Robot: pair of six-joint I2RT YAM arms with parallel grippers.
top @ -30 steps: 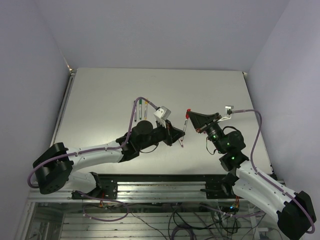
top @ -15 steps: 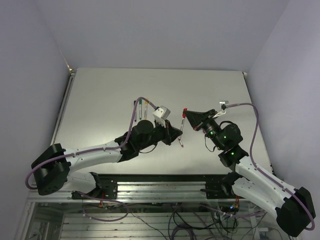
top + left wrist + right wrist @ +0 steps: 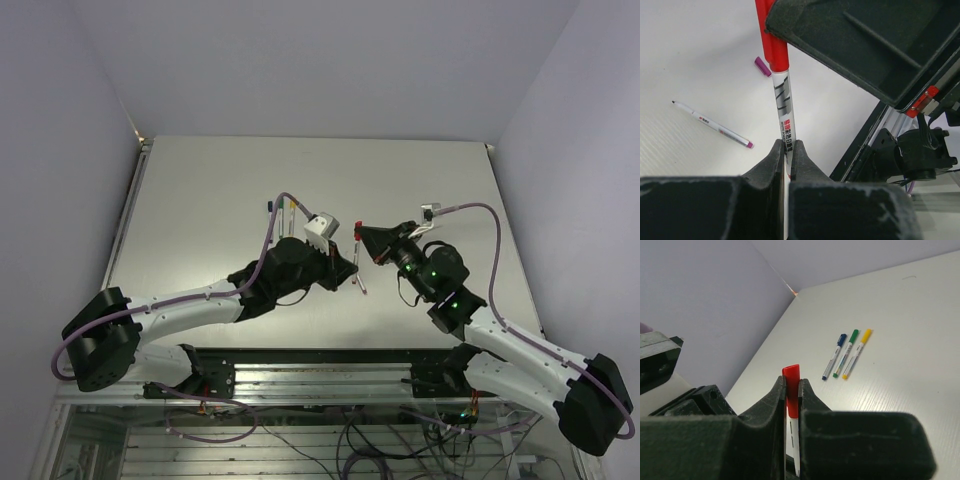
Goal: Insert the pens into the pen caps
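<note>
My left gripper (image 3: pixel 786 150) is shut on the lower shaft of a pale pen (image 3: pixel 782 105) and holds it above the table. A red cap (image 3: pixel 774 47) sits over the pen's upper end. My right gripper (image 3: pixel 791 384) is shut on that red cap (image 3: pixel 791 372). In the top view the two grippers (image 3: pixel 349 262) (image 3: pixel 361 233) meet at mid-table. An uncapped magenta-ended pen (image 3: pixel 712 125) and a loose magenta cap (image 3: pixel 762 66) lie on the table below. Three capped pens, blue (image 3: pixel 834 356), green (image 3: pixel 846 353) and yellow (image 3: pixel 857 353), lie side by side further off.
The three capped pens also show in the top view (image 3: pixel 283 214), by the arch of the left arm's purple cable (image 3: pixel 272 225). The table's dark near edge and rail (image 3: pixel 875 145) lie close behind the grippers. A wall corner (image 3: pixel 792 292) bounds the table's far side.
Both grippers have shifted a little to the left, with the pen and red cap held between them. The right arm has leaned further in towards the left arm.
</note>
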